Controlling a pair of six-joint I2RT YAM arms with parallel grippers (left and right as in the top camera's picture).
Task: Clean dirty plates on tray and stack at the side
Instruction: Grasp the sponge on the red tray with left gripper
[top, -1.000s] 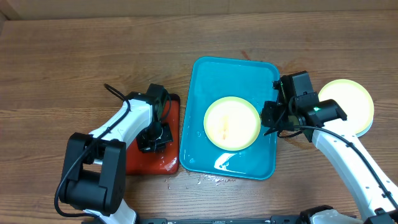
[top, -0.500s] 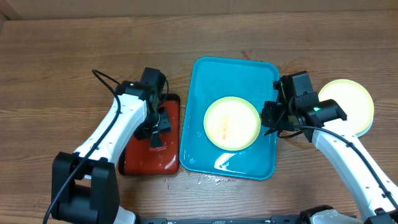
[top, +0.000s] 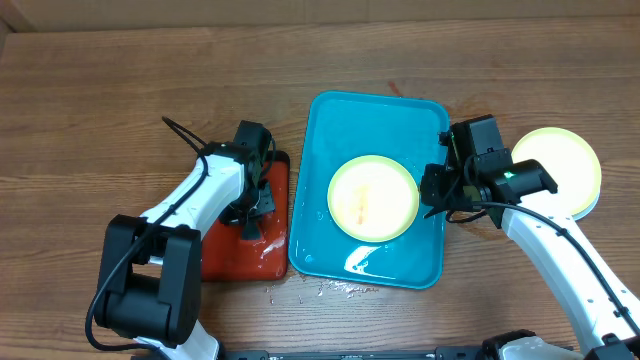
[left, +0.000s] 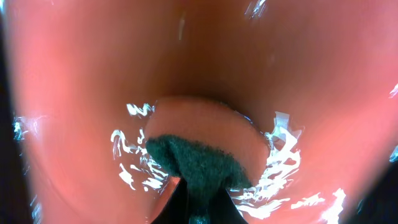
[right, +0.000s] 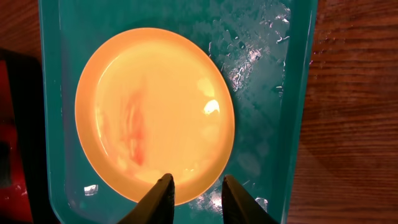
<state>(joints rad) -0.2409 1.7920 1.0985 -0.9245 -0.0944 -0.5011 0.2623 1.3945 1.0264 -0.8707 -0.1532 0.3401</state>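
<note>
Altogether three plates show. One stained plate, yellow-green, lies flat in the blue tray, toward its near half, with a reddish-orange smear left of its middle. The other two are stacked on the table to the right of that tray. The top plate is yellow-green. The blue plate lies under it, only a sliver of its rim in sight.

Two trays sit side by side. The blue one is in the middle and the red tray is just beside its left edge. Both are wet, and drops lie on the table at the blue tray's near edge.

Two tools are in view. The left tool is down in the red tray. Its wrist view shows the fingers pinched on one sponge, whose dark green scouring face shows nearest the fingers, resting on the wet red floor. The right tool hangs over the blue tray's right side, fingers parted a moderate way and holding nothing. In its wrist view the stained plate's rim shows in the gap between them; they are above it, not touching it.
</note>
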